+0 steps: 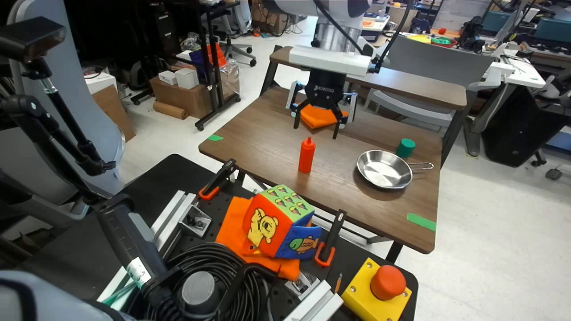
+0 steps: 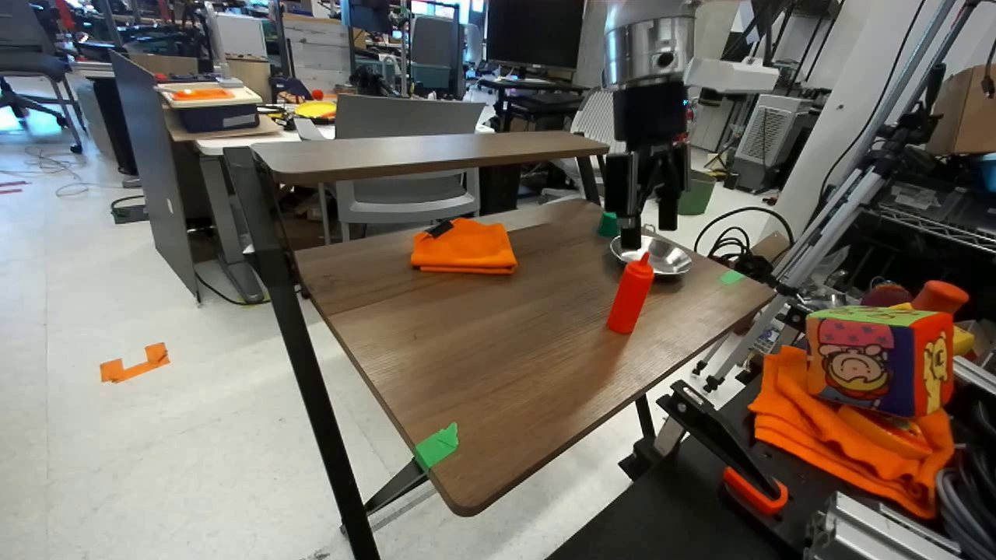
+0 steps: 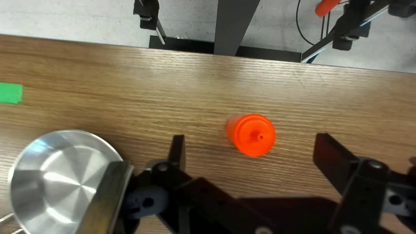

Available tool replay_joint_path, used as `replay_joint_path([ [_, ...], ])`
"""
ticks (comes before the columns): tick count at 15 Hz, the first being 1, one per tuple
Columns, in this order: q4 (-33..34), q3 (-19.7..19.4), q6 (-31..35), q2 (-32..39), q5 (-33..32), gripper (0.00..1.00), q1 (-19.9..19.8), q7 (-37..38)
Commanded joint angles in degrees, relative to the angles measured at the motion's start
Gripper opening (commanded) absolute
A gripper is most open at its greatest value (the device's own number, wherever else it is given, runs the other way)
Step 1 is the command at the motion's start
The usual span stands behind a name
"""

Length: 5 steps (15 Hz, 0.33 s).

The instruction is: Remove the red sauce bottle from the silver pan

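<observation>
The red sauce bottle [image 1: 306, 156] stands upright on the brown table, apart from the silver pan [image 1: 384, 169]. The bottle also shows in an exterior view [image 2: 630, 295] and from above in the wrist view [image 3: 254, 135]. The pan is empty and shows in an exterior view [image 2: 668, 257] and at the lower left of the wrist view [image 3: 61, 182], partly covered by the gripper there. My gripper [image 1: 316, 130] is open and empty above the table, higher than the bottle. In the wrist view the bottle's top appears between the spread fingers, touching neither.
A green cylindrical object [image 1: 405, 148] stands beside the pan's handle. A folded orange cloth [image 2: 464, 247] lies toward the back under a raised shelf [image 2: 436, 152]. A cart in front holds a toy cube [image 1: 282, 223], clamps and a yellow box with a red button [image 1: 379, 290].
</observation>
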Motion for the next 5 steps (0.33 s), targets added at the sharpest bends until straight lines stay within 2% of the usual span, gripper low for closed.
replay_joint_path([
  [1, -3.1, -3.9, -5.5, -7.2, 0.4, 1.0, -1.0, 6.0],
  [3, -3.1, -6.7, -7.8, -8.0, 0.1, 1.0, -2.9, 7.7],
  [5, -1.8, -9.4, -8.9, -5.8, 0.2, 1.0, -5.5, 8.4],
])
